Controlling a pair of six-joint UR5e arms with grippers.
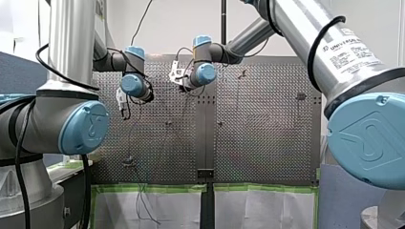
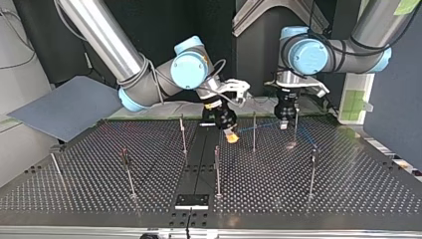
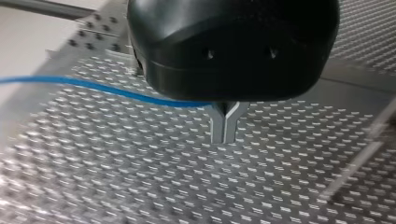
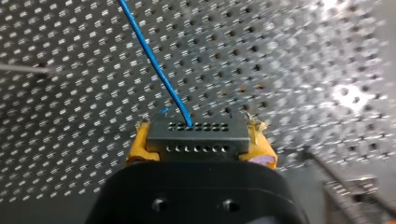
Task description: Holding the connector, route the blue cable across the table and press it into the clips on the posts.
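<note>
**Connector (image 4: 197,133) clamped in right gripper, cable strung over to left gripper**

The connector sits square between the yellow pads (image 4: 139,148) of the right gripper (image 4: 201,148). The pads are squeezed onto its two ends, with the hole rows facing ahead. This hold probably anchors the cable end while the rest gets routed.

From the connector's front face the blue cable (image 4: 154,60) runs straight out ahead of the right gripper, lifted off the surface and taut-looking. In the top view it spans across to the left gripper (image 3: 224,130), then goes on past it toward another post.

The left gripper's metal fingers (image 3: 218,128) are pressed together at the tips. The cable meets them at the fork near their root, under the black body. It looks nipped or guided there, likely to steer the line and hold tension. The exact contact is hidden by the body.

Both grippers hang well above the perforated table (image 2: 298,194), near each other. The posts (image 2: 254,132) stand around them, and one rises between the two grippers, with the cable crossing at it. Whether the cable sits in any clip is too small to tell.
</note>
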